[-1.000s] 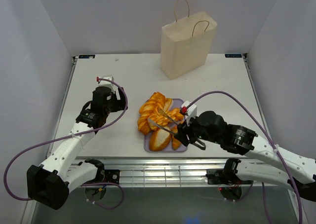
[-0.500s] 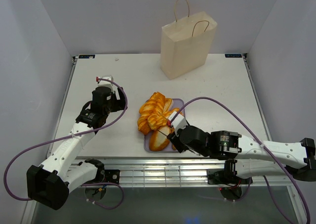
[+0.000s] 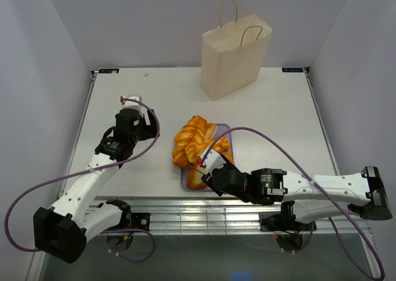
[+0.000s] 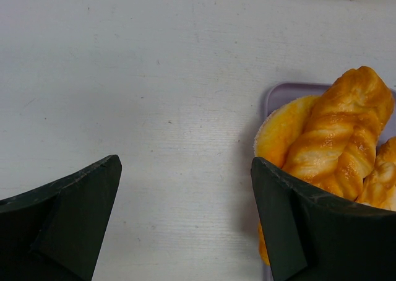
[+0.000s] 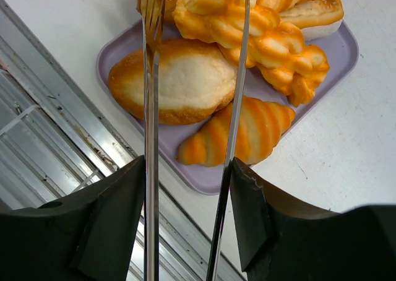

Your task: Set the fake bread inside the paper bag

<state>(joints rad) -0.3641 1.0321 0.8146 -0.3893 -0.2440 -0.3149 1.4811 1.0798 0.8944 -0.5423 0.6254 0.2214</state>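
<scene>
The fake bread (image 3: 193,142) is piled on a lilac tray (image 3: 226,132) at the table's middle front. The right wrist view shows an oval roll (image 5: 179,83), a croissant (image 5: 247,129) and a braided loaf (image 5: 260,39). My right gripper (image 3: 207,169) hangs over the tray's near edge, shut on a pair of metal tongs (image 5: 150,108). The tong blades stand apart above the roll and croissant with nothing between them. My left gripper (image 3: 145,125) is open over bare table left of the tray, with a braided loaf (image 4: 337,138) by its right finger. The paper bag (image 3: 235,61) stands upright at the back.
A ribbed metal rail (image 3: 185,213) runs along the table's near edge, just below the tray (image 5: 334,52). Grey walls close in the left, right and back sides. A purple cable (image 3: 272,138) loops over the table right of the tray.
My right arm has swung left and lower along the front edge, bringing the tongs over the tray's near breads. The left arm has not moved.
</scene>
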